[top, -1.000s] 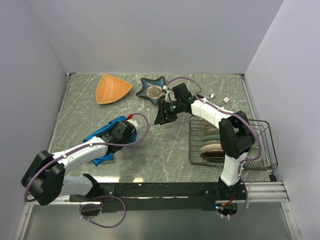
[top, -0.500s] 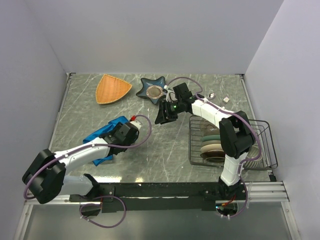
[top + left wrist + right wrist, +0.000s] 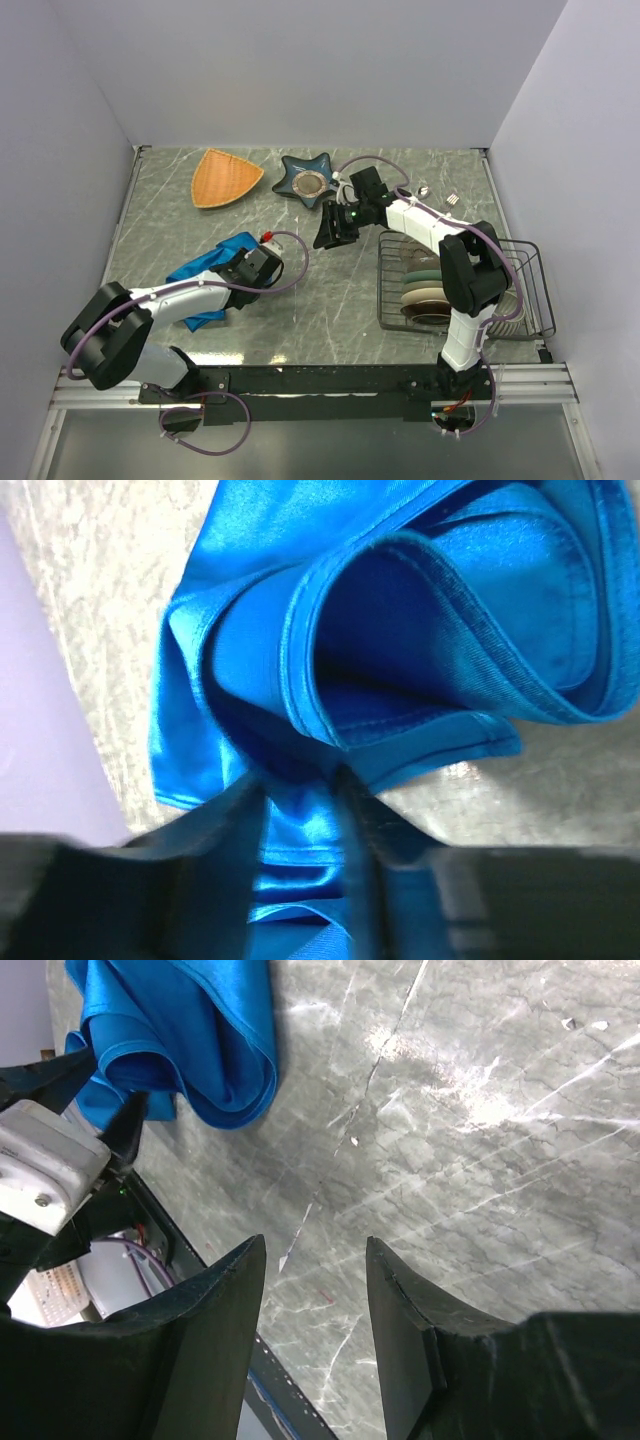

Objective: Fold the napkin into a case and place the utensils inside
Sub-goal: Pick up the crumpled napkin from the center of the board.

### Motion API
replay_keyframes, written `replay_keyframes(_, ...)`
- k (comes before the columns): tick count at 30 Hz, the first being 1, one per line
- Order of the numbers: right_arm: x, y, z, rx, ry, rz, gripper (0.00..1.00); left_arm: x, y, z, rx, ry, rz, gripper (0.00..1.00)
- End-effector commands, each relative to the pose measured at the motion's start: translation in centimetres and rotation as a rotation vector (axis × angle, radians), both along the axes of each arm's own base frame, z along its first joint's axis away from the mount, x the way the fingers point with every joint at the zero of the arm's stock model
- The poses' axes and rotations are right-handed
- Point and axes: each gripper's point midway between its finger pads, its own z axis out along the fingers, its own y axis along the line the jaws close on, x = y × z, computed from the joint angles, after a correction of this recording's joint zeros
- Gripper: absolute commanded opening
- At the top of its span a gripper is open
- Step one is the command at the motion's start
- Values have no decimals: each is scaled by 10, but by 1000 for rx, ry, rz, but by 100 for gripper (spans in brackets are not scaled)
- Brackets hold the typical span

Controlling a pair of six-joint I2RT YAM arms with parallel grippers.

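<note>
The bright blue napkin (image 3: 203, 266) lies bunched in loose folds on the marble table, near the left. My left gripper (image 3: 232, 281) is pushed into it from the right. In the left wrist view the napkin (image 3: 420, 630) curls in layered folds, and my left gripper (image 3: 300, 802) is closing on a fold of it. My right gripper (image 3: 326, 238) hangs open over bare table at the centre with nothing in it. From the right wrist, that gripper (image 3: 315, 1260) looks down on marble, the napkin (image 3: 190, 1030) at upper left. The utensils, a spoon (image 3: 424, 189) and a fork (image 3: 452, 200), lie at the back right.
An orange triangular dish (image 3: 225, 178) and a dark star-shaped dish (image 3: 305, 180) sit at the back. A black wire rack (image 3: 531, 270) with plates stands at the right, beside my right arm. Grey walls close in the table on three sides.
My left gripper's jaws have narrowed onto the cloth and its arm has settled lower and nearer. The right arm has hardly moved.
</note>
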Motion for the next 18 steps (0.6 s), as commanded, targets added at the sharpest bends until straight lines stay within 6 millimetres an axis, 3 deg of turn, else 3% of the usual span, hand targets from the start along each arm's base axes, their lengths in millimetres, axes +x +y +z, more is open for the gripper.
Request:
replay_keyframes(1,8,-1,13,18,-51,-3,52,10,-3,22,-13,-68,18,24)
replay_keyframes(4,11,0,16,19,-65,4,52,5,-2,35,-39,-54,1,1)
replay_keyframes(12,20,4,29,37,-138,44,52,-2,-12,108,-211,-80,-135,1)
replay_keyframes(16,23,8,31,49,-128,54,52,-24,-23,108,-241,78,-275,1)
replay_keyframes(18,24,11,34,62,-123,54,52,-31,-40,116,-320,119,-353,1)
